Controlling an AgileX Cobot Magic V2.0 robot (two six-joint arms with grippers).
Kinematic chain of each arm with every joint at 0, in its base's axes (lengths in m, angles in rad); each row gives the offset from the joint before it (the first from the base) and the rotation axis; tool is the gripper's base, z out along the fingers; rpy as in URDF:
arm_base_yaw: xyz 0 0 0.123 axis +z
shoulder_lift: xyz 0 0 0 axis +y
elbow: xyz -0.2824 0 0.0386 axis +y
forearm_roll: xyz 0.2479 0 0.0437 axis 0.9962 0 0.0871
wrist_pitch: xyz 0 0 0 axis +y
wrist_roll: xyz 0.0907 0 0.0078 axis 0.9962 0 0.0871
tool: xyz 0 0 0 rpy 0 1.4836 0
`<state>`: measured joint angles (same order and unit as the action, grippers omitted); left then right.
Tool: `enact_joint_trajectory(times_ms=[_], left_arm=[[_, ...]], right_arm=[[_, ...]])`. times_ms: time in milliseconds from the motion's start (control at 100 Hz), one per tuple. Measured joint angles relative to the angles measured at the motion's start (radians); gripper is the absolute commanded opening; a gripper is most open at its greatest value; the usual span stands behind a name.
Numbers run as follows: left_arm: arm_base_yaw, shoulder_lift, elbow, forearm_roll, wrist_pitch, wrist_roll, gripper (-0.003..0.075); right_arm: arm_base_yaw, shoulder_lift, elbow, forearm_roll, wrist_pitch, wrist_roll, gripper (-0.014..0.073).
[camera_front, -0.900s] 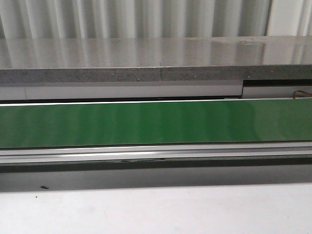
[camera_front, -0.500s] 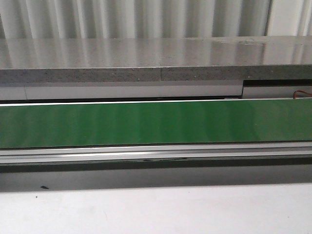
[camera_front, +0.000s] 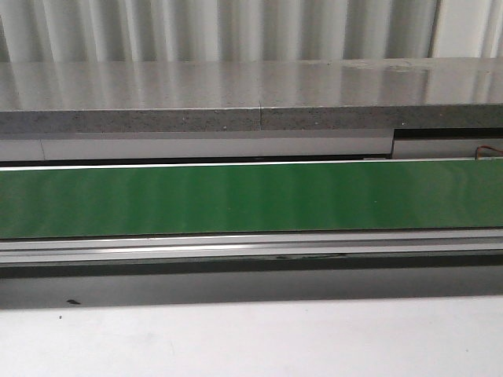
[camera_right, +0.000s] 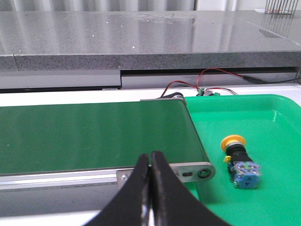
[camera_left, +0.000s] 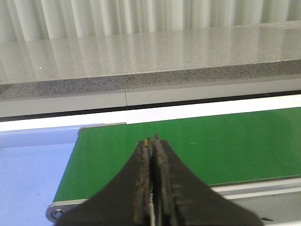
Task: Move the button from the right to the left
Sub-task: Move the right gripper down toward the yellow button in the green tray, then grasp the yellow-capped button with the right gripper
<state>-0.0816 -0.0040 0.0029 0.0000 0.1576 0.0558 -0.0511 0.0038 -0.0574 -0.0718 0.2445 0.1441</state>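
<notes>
The button (camera_right: pixel 239 161), with a yellow cap, black collar and blue-grey base, lies on its side in the green tray (camera_right: pixel 277 117) beside the conveyor's end. It shows only in the right wrist view. My right gripper (camera_right: pixel 150 155) is shut and empty, in front of the green belt (camera_right: pixel 94 136) and apart from the button. My left gripper (camera_left: pixel 151 139) is shut and empty over the near edge of the belt (camera_left: pixel 211 141) at its other end. Neither gripper shows in the front view.
The green conveyor belt (camera_front: pixel 251 196) runs across the front view, with a grey stone ledge (camera_front: pixel 251 90) behind it. A blue surface (camera_left: pixel 28 165) lies beside the belt's end in the left wrist view. Red and black wires (camera_right: pixel 207 77) run behind the tray.
</notes>
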Motion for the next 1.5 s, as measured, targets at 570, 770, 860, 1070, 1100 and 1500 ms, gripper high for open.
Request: enact_joint_trajectory(times_ms=[570,770,860,1070,1100,1500], left_arm=[[0.0,0.0,0.0,0.0,0.0,0.0,-0.002],[0.0,0.0,0.0,0.0,0.0,0.0,-0.002],[0.0,0.0,0.0,0.0,0.0,0.0,-0.002],[0.0,0.0,0.0,0.0,0.0,0.0,-0.002],[0.0,0.0,0.0,0.0,0.0,0.0,-0.002],[0.0,0.0,0.0,0.0,0.0,0.0,-0.002]], right_arm=[[0.0,0.616,-0.633,0.005,0.666,-0.017,-0.0066],[0.0,0.822,-0.76,0.016,0.786,-0.089,-0.0046],[0.0,0.892,-0.789,0.018,0.804,-0.097,0.0062],[0.0,1.006,-0.821,0.02,0.817,-0.101,0.0601],[0.0,1.014,-0.821,0.02,0.815,-0.103,0.0645],[-0.269,1.147,-0.903,-0.018,0.771,-0.083,0.0623]])
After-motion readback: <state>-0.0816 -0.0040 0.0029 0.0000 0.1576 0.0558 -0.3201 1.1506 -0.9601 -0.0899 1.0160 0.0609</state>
